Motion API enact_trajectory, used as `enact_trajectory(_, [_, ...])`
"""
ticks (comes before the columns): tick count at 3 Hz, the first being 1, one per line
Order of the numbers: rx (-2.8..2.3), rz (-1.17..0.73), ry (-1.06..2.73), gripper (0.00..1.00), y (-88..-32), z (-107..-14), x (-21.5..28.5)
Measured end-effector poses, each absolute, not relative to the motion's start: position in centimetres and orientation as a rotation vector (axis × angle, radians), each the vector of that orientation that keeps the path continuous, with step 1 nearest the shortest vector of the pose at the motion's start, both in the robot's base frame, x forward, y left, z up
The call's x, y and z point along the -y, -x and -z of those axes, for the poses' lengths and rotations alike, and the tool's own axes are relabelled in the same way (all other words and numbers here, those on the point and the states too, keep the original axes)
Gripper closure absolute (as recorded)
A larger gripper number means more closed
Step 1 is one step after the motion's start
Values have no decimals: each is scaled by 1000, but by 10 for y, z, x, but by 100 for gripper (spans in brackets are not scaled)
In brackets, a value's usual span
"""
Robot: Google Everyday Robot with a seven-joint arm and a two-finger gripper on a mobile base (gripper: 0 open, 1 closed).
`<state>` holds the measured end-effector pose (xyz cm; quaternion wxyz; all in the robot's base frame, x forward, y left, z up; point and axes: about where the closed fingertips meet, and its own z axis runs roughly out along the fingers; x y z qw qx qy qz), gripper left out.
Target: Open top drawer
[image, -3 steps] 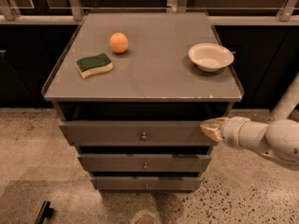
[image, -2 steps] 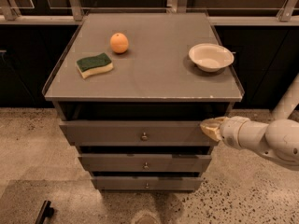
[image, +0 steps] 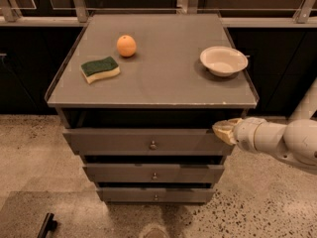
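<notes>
Found the top drawer (image: 114,142) just under the counter (image: 163,83), knob (image: 153,145) at its centre, above two narrower drawers (image: 119,173); saw the claw (image: 224,130) at the right end of that drawer's front, near its upper edge, on a white arm (image: 277,140) reaching in from the right; could not tell whether spread or pressed together; noted an orange (image: 126,45), a sponge (image: 100,69) and a bowl (image: 224,60) on the counter.

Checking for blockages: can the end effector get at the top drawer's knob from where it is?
Probably yes: the end effector sits at the right end of the top drawer, with nothing between it and the knob.
</notes>
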<state>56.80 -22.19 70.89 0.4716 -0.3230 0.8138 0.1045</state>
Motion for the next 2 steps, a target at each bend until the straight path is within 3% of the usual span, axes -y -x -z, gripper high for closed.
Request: enact_trajectory(2, [-1957,-199,820,100,-572,-745,221])
